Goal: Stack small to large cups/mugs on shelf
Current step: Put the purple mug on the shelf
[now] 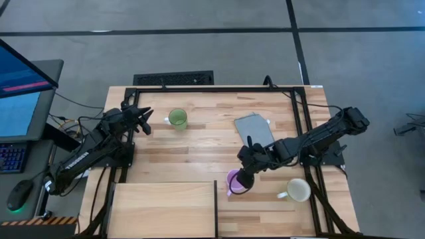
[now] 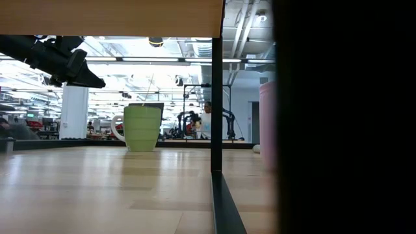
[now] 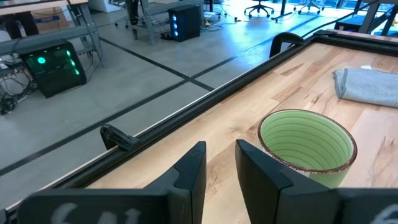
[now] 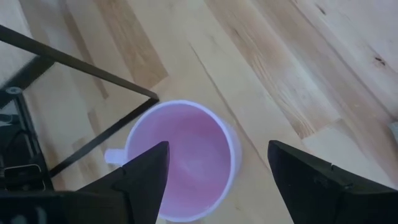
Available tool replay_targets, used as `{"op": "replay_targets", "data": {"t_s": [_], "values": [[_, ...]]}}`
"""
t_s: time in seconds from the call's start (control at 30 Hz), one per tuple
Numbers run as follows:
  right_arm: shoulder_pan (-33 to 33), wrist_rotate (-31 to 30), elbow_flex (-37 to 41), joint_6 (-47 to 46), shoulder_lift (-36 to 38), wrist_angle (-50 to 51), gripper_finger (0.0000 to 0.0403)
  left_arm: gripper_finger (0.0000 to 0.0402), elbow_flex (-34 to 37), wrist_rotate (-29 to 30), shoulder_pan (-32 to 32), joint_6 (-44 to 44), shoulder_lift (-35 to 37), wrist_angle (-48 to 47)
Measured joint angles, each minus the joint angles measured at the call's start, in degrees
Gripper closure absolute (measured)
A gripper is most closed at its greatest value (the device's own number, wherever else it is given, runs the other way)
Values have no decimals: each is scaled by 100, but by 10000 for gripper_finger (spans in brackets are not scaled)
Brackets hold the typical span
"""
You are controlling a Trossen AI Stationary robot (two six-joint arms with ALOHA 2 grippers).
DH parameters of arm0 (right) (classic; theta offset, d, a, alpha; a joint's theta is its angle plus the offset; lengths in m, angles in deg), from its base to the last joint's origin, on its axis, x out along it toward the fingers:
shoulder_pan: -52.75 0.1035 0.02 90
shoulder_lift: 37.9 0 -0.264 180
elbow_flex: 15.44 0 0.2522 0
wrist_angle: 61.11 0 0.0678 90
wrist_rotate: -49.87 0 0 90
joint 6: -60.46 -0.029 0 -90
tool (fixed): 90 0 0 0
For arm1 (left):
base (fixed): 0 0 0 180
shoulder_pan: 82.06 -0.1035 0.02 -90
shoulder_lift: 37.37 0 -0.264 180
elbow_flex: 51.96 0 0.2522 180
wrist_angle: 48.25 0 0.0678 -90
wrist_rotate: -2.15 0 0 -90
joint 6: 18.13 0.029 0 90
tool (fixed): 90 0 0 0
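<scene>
Near the lower middle of the high view, my right fingers (image 1: 242, 180) hung spread wide over the purple mug (image 1: 234, 182), one finger at either side of its rim and neither touching it. That mug stood on the desk (image 1: 199, 143) just right of the shelf (image 1: 163, 209), whose dark edge ran beside it. Over at the upper left of the desk, my left fingers (image 1: 147, 121) sat parted by a narrow gap with nothing between them, just beside the green mug (image 1: 177, 118), which stood upright on the planks. The white mug (image 1: 298, 190) rested at the lower right, near the purple one, its handle pointing left. A grey cloth (image 1: 254, 129) lay in the upper right.

By my reckoning the job had barely begun: the shelf carried nothing, no mug sat inside another, and all three were on the desk. Every lift and every nesting was left to do.
</scene>
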Motion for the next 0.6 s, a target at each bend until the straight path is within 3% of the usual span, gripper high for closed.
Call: {"op": "replay_targets", "data": {"t_s": [0.6], "values": [[-61,388,0,-153,-455,-210,107,324,0,26,1,0,-3,0]]}}
